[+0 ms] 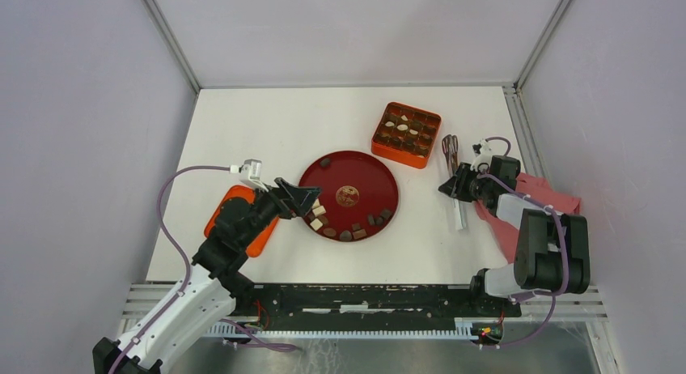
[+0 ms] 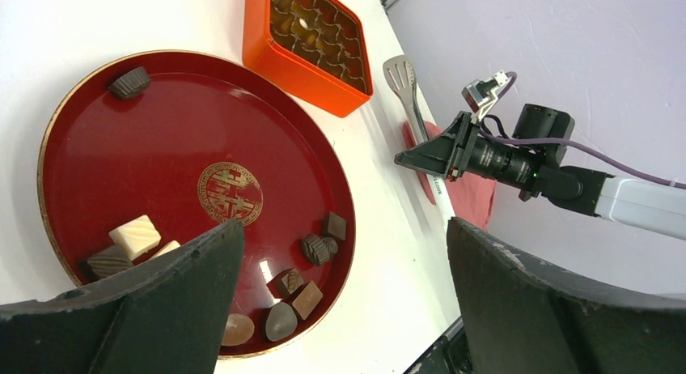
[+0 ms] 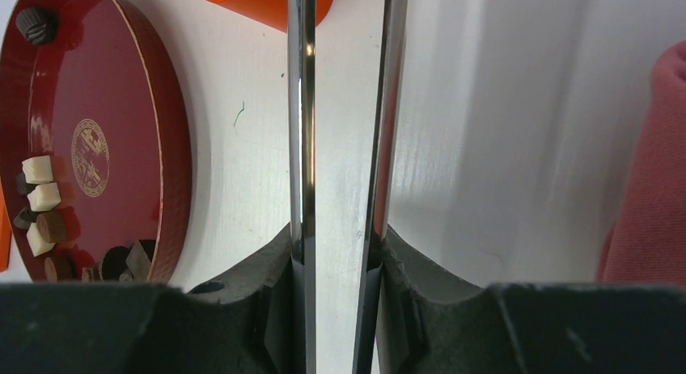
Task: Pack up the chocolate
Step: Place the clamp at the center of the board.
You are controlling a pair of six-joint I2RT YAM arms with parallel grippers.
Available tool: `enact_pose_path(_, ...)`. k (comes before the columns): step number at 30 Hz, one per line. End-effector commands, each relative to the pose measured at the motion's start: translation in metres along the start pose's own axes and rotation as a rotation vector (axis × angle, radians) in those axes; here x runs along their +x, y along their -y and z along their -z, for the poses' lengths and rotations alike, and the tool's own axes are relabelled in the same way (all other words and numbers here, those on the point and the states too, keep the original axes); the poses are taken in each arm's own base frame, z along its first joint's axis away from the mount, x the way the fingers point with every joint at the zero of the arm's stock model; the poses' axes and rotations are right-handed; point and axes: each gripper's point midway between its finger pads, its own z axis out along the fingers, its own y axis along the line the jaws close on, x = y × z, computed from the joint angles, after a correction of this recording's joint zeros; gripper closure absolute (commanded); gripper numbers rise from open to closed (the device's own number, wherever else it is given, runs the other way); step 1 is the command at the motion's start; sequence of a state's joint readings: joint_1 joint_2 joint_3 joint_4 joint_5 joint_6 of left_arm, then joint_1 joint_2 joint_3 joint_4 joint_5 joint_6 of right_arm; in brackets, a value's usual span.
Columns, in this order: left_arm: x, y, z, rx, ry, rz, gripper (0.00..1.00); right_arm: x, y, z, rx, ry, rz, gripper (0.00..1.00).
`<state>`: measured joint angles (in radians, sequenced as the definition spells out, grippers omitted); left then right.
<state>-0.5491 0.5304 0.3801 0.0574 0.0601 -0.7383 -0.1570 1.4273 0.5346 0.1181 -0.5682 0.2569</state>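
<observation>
Chocolate pieces [image 1: 317, 216] in dark brown, light brown and cream-white lie along the near rim of the red plate [image 1: 360, 173], and one dark piece [image 1: 324, 161] sits at its far left. The orange gridded box [image 1: 406, 133] behind the plate holds more pieces. My left gripper [image 1: 303, 197] hangs open over the plate's left side, empty; in its wrist view the left gripper [image 2: 344, 224] frames several chocolates [image 2: 319, 248]. My right gripper [image 1: 455, 186] is shut on metal tongs [image 1: 450, 151], right of the plate. In the right wrist view the right gripper [image 3: 337, 257] squeezes both arms of the tongs [image 3: 301, 107].
An orange lid [image 1: 223, 206] lies under my left arm at the table's left. A red cloth [image 1: 558, 202] lies at the right edge beneath the right arm. Grey walls enclose the white table on three sides.
</observation>
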Motion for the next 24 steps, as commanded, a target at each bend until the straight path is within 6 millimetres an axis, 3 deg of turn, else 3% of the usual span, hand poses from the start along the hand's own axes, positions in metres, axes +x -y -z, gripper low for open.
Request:
enact_pose_path(1, -0.011, 0.016, 0.001, 0.073, 0.047, 0.033, 0.00, -0.013, 0.001, -0.002, 0.008, 0.041, 0.044, 0.63)
enact_pose_path(24, -0.005, -0.002, 0.005, 0.026, 0.077, 0.024, 0.00, 0.003, 0.028, -0.011, 0.109, -0.027, 0.027, 0.63)
